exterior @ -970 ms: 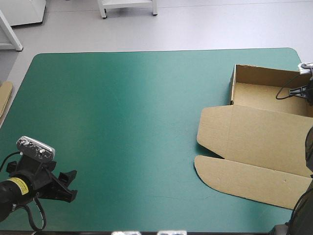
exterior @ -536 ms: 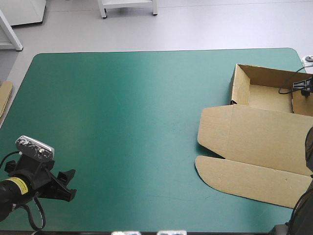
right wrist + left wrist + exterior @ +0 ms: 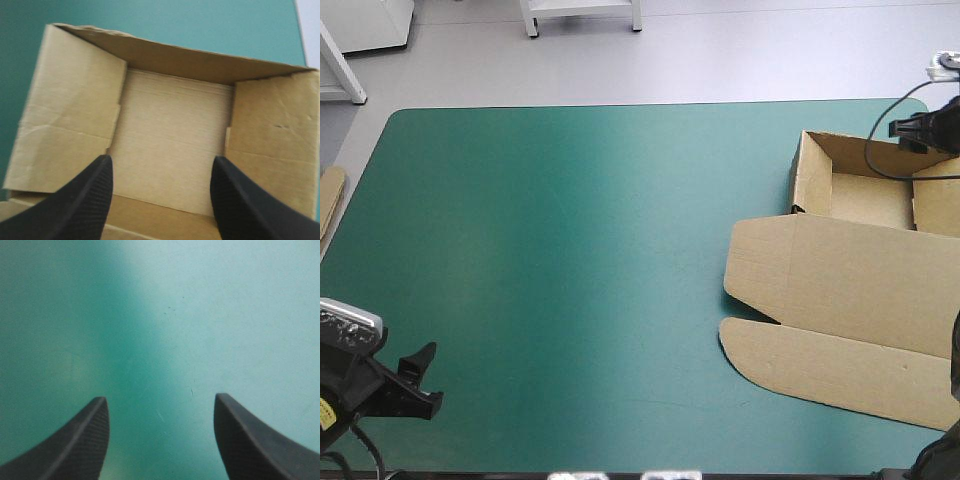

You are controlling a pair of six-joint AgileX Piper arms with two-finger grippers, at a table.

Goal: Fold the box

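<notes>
The brown box (image 3: 840,280) lies at the table's right side. Its tray part (image 3: 812,175) has walls raised at the far end, and the lid and a rounded flap (image 3: 820,365) lie flat toward the near edge. My right gripper (image 3: 903,128) hovers above the tray's far wall, open and holding nothing. In the right wrist view its fingers (image 3: 161,159) stand apart over the tray floor (image 3: 170,120), with upright walls on three sides. My left gripper (image 3: 428,380) is at the near left corner, open over bare teal-green cover (image 3: 160,400).
An edge of more brown board (image 3: 330,200) shows at the table's left edge. The tray stands close to the table's far right corner (image 3: 920,105). Teal-green cover (image 3: 570,250) stretches between my left gripper and the box.
My right gripper opened and lifted out of the tray toward the far edge; the tray's right wall now stands raised. My left arm drew back toward the near left corner.
</notes>
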